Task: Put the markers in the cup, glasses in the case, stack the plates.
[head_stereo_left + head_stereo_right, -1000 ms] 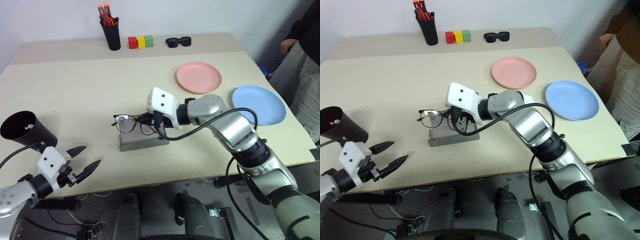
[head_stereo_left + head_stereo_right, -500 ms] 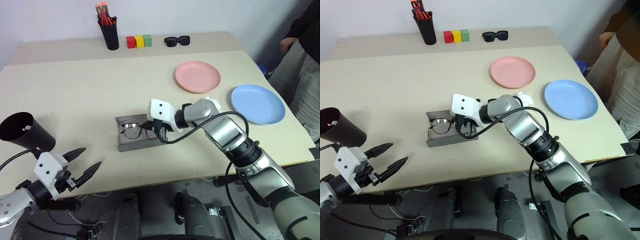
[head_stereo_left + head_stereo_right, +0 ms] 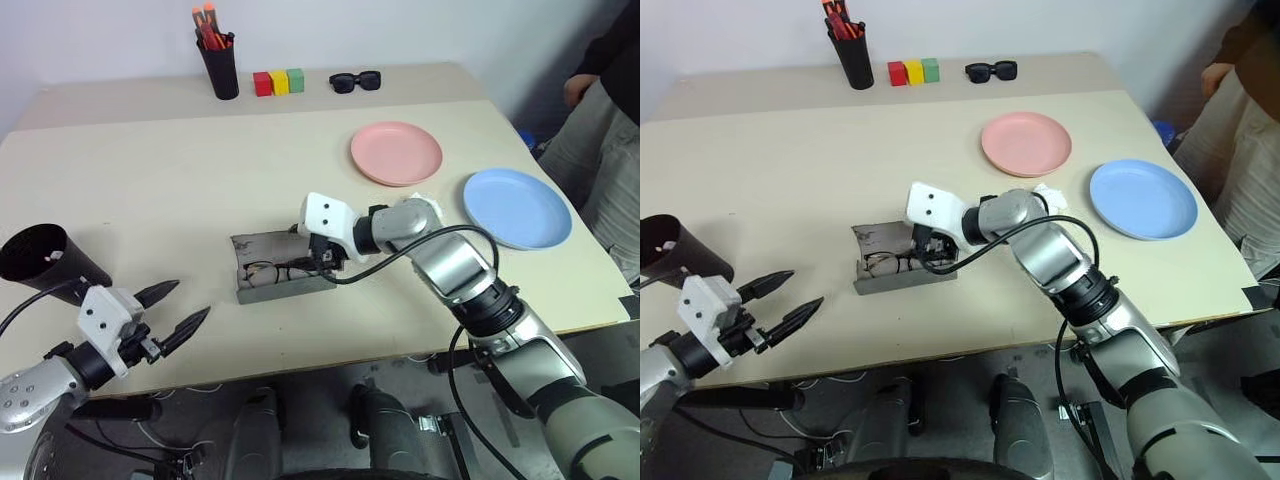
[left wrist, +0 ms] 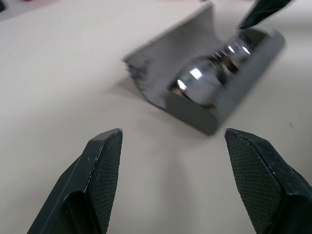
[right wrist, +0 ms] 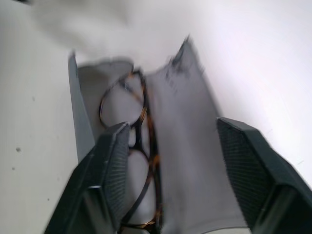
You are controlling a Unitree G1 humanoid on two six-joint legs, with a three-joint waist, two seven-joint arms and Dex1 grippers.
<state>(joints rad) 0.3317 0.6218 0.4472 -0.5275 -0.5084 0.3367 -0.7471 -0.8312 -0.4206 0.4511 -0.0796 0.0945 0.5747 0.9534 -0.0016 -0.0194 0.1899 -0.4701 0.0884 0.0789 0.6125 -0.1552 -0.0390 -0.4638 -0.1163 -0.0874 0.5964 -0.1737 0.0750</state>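
Glasses [image 5: 131, 161] in open case [image 3: 282, 270], mid-table | right tool [image 3: 322, 258] spread, empty | left tool [image 3: 172, 312] spread, empty, front edge

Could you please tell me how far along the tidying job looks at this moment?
Done: the glasses lie inside the open case, and the right gripper is open above them. In hand: nothing; the left gripper is open near the cup. Left: the pink plate and blue plate sit apart, unstacked. The markers stand in the black cup at the far edge.

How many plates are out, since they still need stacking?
2: the pink plate lies toward the table's far right, the blue plate beside it nearer the right edge, apart, not stacked.
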